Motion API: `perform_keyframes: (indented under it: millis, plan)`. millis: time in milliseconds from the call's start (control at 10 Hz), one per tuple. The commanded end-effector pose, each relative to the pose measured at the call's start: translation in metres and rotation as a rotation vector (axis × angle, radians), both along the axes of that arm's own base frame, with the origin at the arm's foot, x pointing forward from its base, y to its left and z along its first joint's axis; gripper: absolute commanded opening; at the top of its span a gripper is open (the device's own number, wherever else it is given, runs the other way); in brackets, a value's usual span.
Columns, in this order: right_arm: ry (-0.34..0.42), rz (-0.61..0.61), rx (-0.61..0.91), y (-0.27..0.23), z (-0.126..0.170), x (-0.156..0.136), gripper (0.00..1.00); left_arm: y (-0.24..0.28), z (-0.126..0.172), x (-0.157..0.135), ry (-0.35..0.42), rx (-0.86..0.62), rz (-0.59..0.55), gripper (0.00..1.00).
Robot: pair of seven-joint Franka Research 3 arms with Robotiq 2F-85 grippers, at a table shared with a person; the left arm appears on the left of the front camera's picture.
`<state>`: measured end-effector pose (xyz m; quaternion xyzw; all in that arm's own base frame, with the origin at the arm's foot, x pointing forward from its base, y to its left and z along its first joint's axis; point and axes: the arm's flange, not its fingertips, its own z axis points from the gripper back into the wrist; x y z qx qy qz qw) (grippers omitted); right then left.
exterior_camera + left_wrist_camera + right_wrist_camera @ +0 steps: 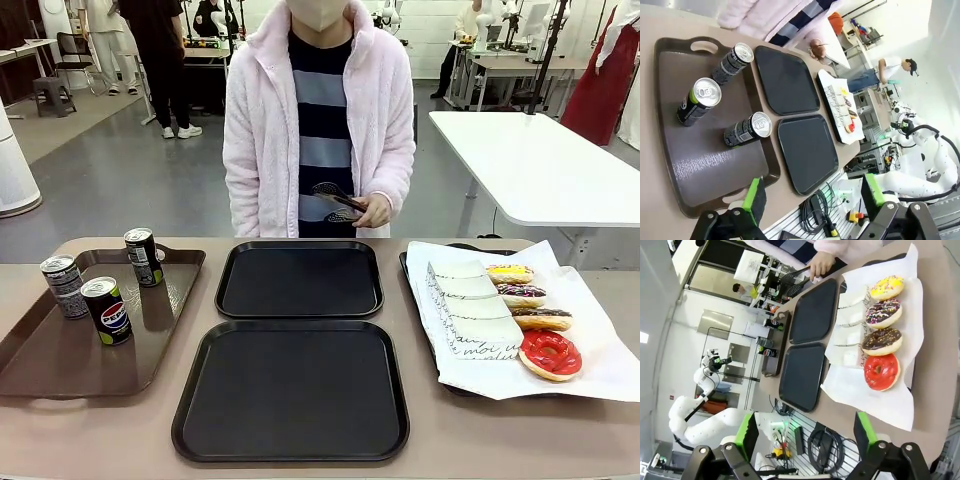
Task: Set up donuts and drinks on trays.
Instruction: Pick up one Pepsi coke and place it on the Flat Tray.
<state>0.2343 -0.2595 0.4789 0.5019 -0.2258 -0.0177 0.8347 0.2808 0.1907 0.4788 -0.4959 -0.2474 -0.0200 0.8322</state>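
Both jaws spread wide, gripping nothing

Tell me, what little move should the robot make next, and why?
Probably lower the left gripper, jaws open, onto the nearest can on the brown tray. The near black tray and far black tray lie empty, and that gripper hangs by the brown tray's near end.

Upper centre tray [300,281] and lower centre tray [291,392]: plain black. Left tray [50,365]: glossy brown. Pepsi can [107,311]: black, red-white-blue logo, green band. Right side: yellow-iced donut [511,272], sprinkled chocolate donut [521,294], chocolate donut [541,319], red donut [549,354]; paper [600,365] white, black script. Jacket [255,130] pale pink.
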Motion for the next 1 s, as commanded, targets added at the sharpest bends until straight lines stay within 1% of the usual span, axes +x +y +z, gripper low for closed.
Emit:
perform_keyframes:
  millis: [0, 900]
  plan:
    - [-0.006, 0.027, 0.017, 0.0037, -0.0034, 0.0052, 1.00, -0.0033, -0.0034, 0.0012, 0.000, -0.019, -0.016, 1.00]
    - [-0.006, 0.027, 0.017, 0.0037, -0.0034, 0.0052, 1.00, -0.0033, -0.0034, 0.0012, 0.000, -0.019, -0.016, 1.00]
